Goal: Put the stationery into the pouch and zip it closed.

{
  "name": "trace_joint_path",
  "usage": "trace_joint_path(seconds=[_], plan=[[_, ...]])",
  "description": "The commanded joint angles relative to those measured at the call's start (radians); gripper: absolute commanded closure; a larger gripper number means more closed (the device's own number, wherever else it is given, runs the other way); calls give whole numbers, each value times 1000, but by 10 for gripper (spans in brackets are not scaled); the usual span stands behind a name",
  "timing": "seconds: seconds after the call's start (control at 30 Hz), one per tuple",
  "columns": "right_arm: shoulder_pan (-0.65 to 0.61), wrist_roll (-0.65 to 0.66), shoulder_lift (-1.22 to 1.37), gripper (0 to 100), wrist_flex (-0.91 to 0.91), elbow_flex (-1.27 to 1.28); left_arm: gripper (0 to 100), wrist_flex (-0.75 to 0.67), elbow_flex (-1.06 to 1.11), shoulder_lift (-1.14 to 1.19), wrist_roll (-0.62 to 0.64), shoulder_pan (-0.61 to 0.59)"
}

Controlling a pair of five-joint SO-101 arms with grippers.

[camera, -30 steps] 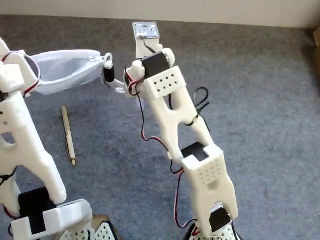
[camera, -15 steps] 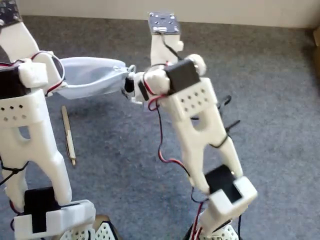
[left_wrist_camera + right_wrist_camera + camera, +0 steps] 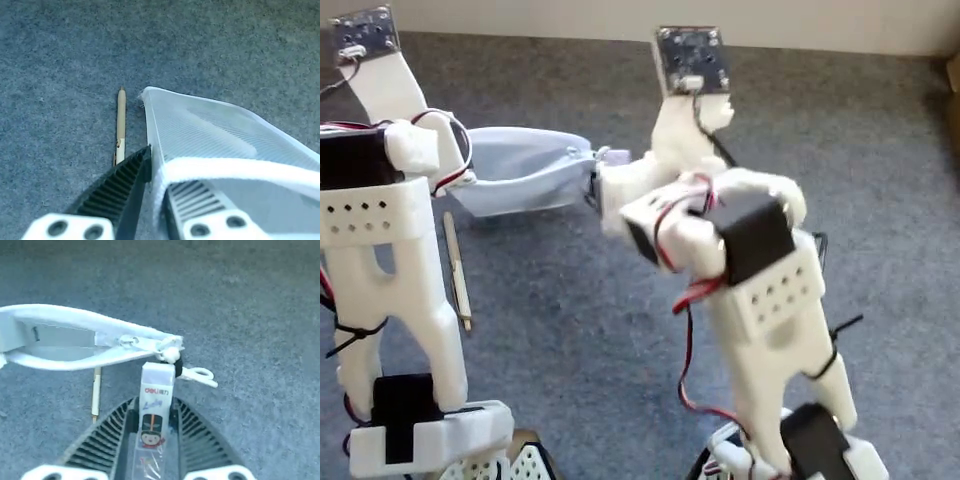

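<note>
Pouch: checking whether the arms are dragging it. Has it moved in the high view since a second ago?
Yes. The pouch has shifted right, farther past the pen, which stayed put.

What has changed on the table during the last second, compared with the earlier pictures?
The left gripper carried the pouch to the right in the high view. The right gripper, shut on an eraser, moved the same way and kept at the pouch's zip end. Nothing was visibly taken or let go. The pen stayed where it lay.
</note>
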Motion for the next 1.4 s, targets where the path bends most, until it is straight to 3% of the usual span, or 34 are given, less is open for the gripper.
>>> trace_joint_path(seconds=[0.0, 0.5, 0.87, 1.13, 1.37], plan=[[-41, -2, -127, 994, -177, 124, 993, -3, -13, -16, 12, 18], [-117, -2, -501, 994, -1036, 842, 993, 0, -12, -16, 12, 18], [-117, -2, -496, 994, -1705, 1138, 993, 0, -12, -16, 12, 18], [-111, 2, -274, 994, -1952, 1184, 993, 0, -12, -16, 12, 18], [-142, 233, -150, 994, -2175, 1221, 993, 0, -10, -10, 9, 13]])
